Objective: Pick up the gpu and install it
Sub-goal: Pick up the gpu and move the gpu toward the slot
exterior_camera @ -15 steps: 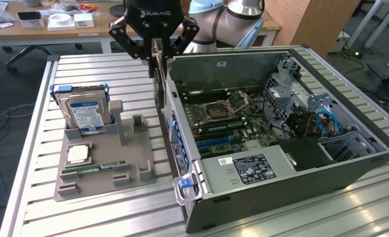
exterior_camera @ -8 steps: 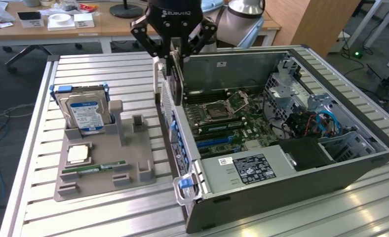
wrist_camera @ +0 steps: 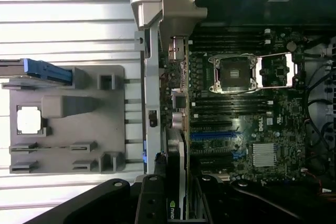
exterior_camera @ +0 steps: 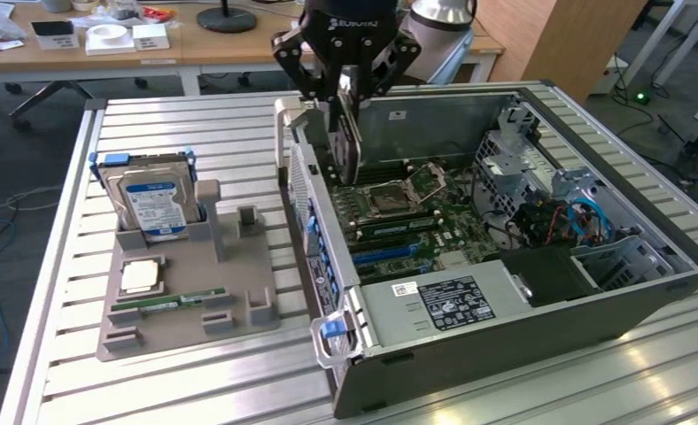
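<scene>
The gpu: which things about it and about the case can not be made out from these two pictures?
- gpu faces: nearly edge-on in both views; the gripper covers its top.
- Its bottom connector: exterior view, too dark.
- Power supply label: exterior view, print too small.
- Hard drive: wrist view, cut off by the edge.

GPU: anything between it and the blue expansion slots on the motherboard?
Nothing visible. The end effector holds the gpu on edge above the open computer case. The blue expansion slots below it lie bare, with no cable across them.
</scene>
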`<state>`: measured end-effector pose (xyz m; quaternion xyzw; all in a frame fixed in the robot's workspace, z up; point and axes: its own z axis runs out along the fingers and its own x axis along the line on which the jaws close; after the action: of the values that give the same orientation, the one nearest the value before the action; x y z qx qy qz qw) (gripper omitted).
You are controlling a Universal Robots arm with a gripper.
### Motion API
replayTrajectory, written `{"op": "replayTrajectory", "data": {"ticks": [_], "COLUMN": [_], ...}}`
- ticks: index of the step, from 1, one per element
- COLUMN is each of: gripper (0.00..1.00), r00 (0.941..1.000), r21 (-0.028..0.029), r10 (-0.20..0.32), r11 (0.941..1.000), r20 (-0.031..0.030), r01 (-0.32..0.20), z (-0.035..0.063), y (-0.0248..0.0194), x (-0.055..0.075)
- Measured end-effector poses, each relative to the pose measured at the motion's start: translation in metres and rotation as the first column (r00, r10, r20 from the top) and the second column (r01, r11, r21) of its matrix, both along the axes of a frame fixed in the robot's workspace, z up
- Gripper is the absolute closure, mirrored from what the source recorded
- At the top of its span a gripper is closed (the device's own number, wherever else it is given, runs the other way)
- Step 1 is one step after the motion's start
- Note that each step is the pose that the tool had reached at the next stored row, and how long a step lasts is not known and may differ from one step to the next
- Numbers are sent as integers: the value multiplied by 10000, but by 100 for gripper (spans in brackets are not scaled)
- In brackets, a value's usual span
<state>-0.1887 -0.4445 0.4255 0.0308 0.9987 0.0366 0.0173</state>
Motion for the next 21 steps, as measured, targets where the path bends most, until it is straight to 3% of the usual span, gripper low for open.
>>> {"op": "replayTrajectory", "data": {"ticks": [9,21], "gripper": [73,73], "r00": [10000,10000], "r21": [163,326], "r10": [0,-1], "r11": [9999,9995], "r20": [0,-1], "r01": [0,1], "z": [0,0], "y": [0,0], "x": [338,832]}}
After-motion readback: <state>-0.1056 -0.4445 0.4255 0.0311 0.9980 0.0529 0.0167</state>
